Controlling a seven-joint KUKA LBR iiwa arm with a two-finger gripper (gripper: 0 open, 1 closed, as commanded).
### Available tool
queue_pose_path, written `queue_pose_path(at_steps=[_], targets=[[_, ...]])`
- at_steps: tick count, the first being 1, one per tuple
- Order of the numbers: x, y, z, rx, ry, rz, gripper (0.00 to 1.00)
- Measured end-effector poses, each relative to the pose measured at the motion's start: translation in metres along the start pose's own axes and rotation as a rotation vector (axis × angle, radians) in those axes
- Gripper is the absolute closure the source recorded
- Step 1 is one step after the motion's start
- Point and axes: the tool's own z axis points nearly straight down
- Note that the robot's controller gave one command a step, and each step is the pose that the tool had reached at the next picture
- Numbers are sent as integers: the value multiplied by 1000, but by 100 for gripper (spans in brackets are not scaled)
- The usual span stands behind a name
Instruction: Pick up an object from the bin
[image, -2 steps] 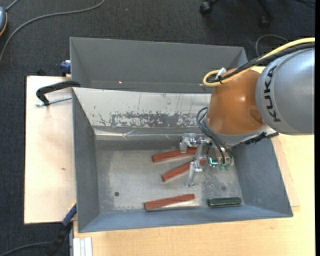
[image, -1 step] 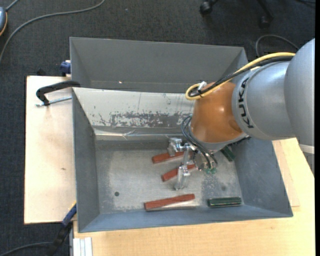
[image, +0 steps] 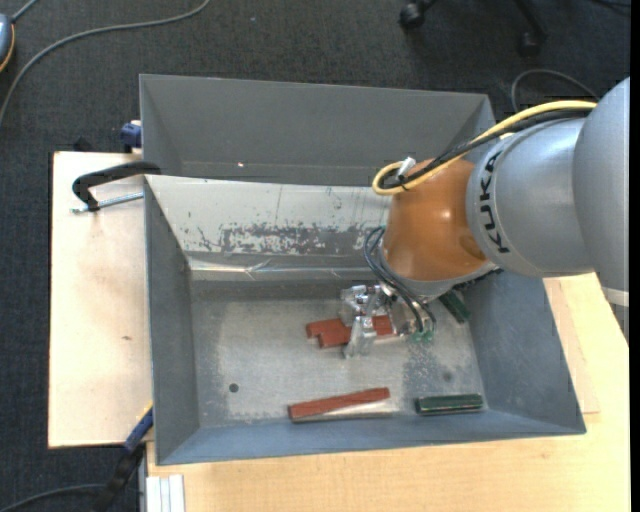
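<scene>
Orange wrist cover (image: 430, 230) hangs low over the bin, with the gripper (image: 360, 335) under it. Its fingers look pinched narrow onto a notched red-brown block (image: 322, 331), which pokes out either side of them and sits on the bin floor (image: 250, 350). So grabbed, I'd say, but not yet lifted. Nearer me than the fingers lies a long red-brown strip (image: 338, 404), with a dark green bar (image: 449, 404) beside it.

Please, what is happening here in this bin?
A robot arm reaches into the grey bin from the right. Its pincer is low in the middle, right at a reddish-brown notched block. A long reddish strip and a small dark bar lie apart, near the front wall.
</scene>
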Motion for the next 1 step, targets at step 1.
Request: queue_pose_path(at_steps=[1], targets=[[5, -14, -131, 0, 5, -24, 100]])
